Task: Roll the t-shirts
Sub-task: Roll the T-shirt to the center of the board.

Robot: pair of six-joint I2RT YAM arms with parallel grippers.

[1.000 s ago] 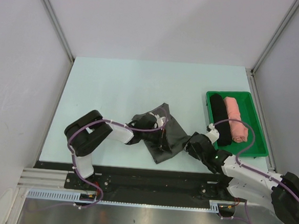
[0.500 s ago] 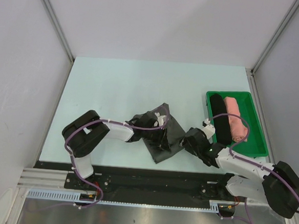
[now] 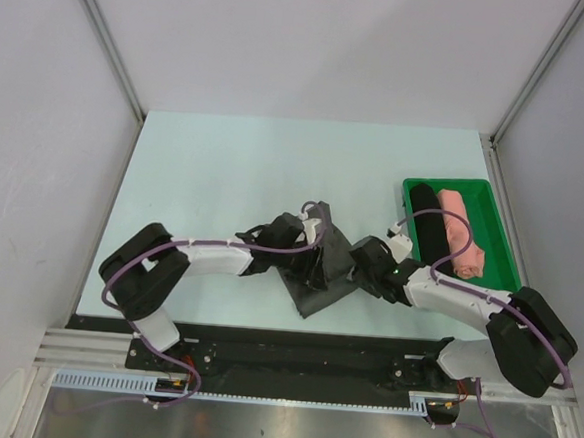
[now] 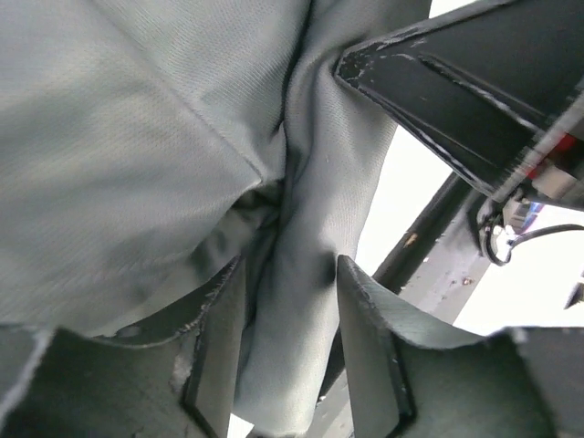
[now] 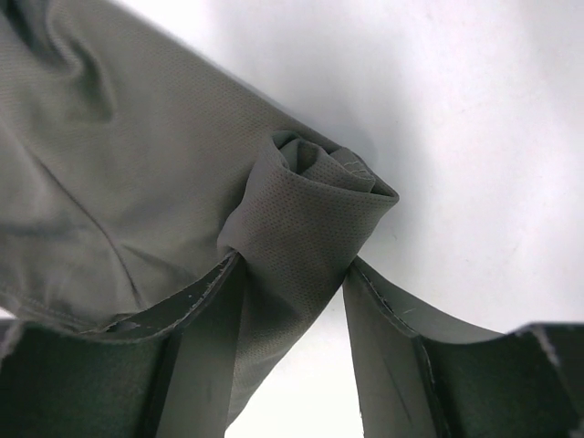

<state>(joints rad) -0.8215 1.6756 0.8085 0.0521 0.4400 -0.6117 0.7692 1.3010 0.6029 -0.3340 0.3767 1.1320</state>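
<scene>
Overhead, two wrist close-ups on t-shirt

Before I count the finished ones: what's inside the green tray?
In the green tray, two rolled shirts side by side: a black roll and a pink roll. A purple cable crosses above them; the floor beneath them is hidden.

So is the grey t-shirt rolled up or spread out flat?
Partly rolled. One end of the grey t-shirt is coiled tight between the right fingers; the rest lies loose and creased.
</scene>
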